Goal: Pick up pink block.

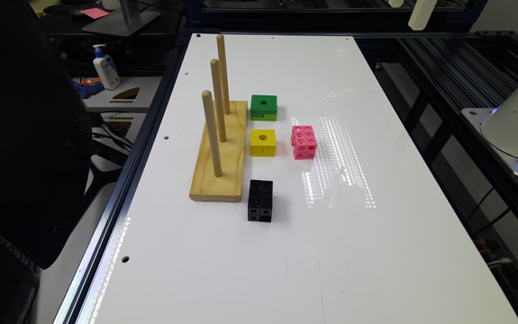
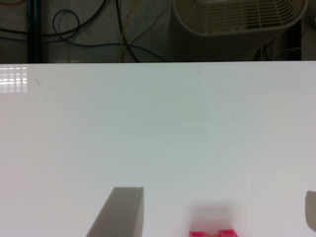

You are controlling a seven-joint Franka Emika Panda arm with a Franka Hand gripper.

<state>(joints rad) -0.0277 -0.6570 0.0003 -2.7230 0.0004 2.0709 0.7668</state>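
A: Where's the pink block (image 1: 304, 141)?

B: On the white table (image 1: 285, 252), sitting flat, free-standing. Just beside the yellow block (image 1: 263, 142) on the exterior view's right, small gap between them, not touching. Green block (image 1: 263, 107) is further back, black cube (image 1: 260, 200) nearer the camera, wooden peg stand (image 1: 220, 148) off on the exterior view's left.

A: Jaws?

B: Wrist view: the jaws are spread apart, nothing held. One grey finger (image 2: 121, 212) is clear, the other (image 2: 311, 210) is just a sliver at the frame edge. Gripper (image 2: 216, 213) looks to be hanging above the table, not touching anything.

A: And the block relative to them?

B: The wrist view catches only its top edge (image 2: 214, 233), cut off by the frame. It falls between the two fingers, roughly mid-gap, maybe slightly toward the clear finger. It sits back toward the wrist side of the frame, not out ahead on the bare table.

A: Long axis?

B: None, it's a cube. Either pair of opposite faces works; I can't tell from that strip whether its sides are square to the fingers.

A: So the next move?

B: My guess: line up over the block, then descend with the jaws straddling it. The yellow block is close on one side, so finger clearance there is the risk.
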